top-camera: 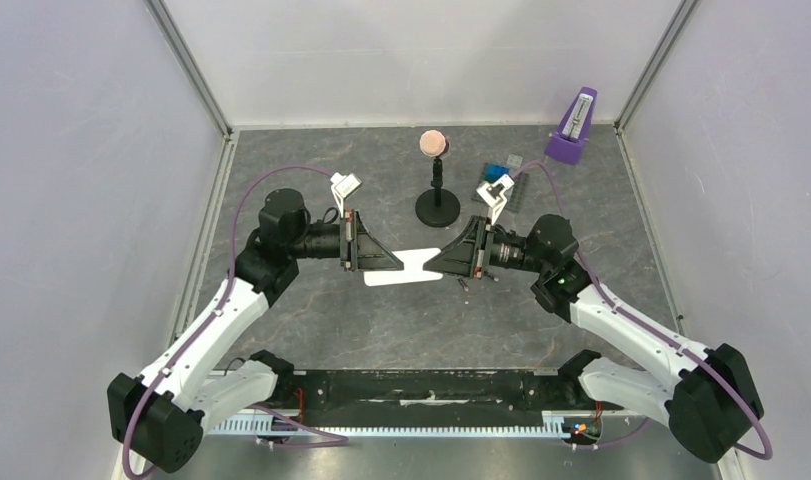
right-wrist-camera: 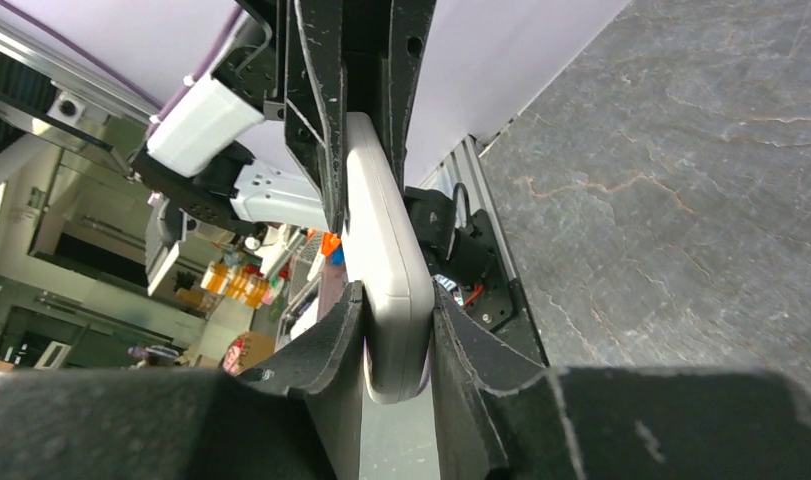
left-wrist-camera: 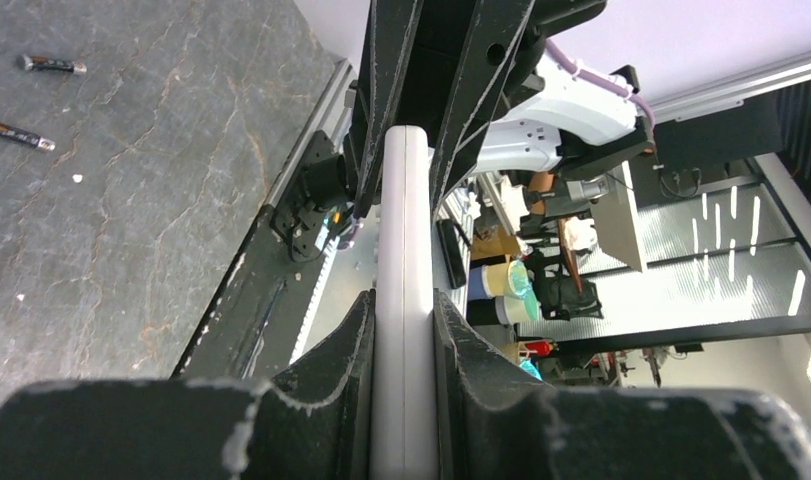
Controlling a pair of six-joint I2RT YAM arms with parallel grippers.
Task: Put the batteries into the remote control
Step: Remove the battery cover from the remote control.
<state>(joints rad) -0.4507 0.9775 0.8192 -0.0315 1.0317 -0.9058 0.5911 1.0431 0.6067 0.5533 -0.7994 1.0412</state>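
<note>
The grey table (top-camera: 381, 340) is lying under everything. The left arm (top-camera: 211, 320) and right arm (top-camera: 621, 325) are reaching inward, so the two sets of fingers are facing each other tip to tip.

The left gripper (top-camera: 397, 265) is pinching one end of the remote (top-camera: 412, 267), and the right gripper (top-camera: 430, 267) is pinching the other end. The white remote is bridging the gap between the tips and hanging flat above the table. Each wrist view is showing it edge-on: a finger is pressing on each broad face, and the opposite gripper's fingers are clamping the far end. Only plain white surface is showing; I cannot tell which way the button face is turned.

Beyond the fingertips, toward the back wall, a black stand (top-camera: 437, 205) with a pink ball on top is standing upright. Farther back, past the right fingers, a purple metronome (top-camera: 574, 128) is sitting in the corner. Between it and the stand, a grey plate (top-camera: 508, 180) with blue blocks is lying on the table.

The two batteries (left-wrist-camera: 51, 65) are lying on the table close beside the right fingers, apart from each other. Neither gripper is touching them.
</note>
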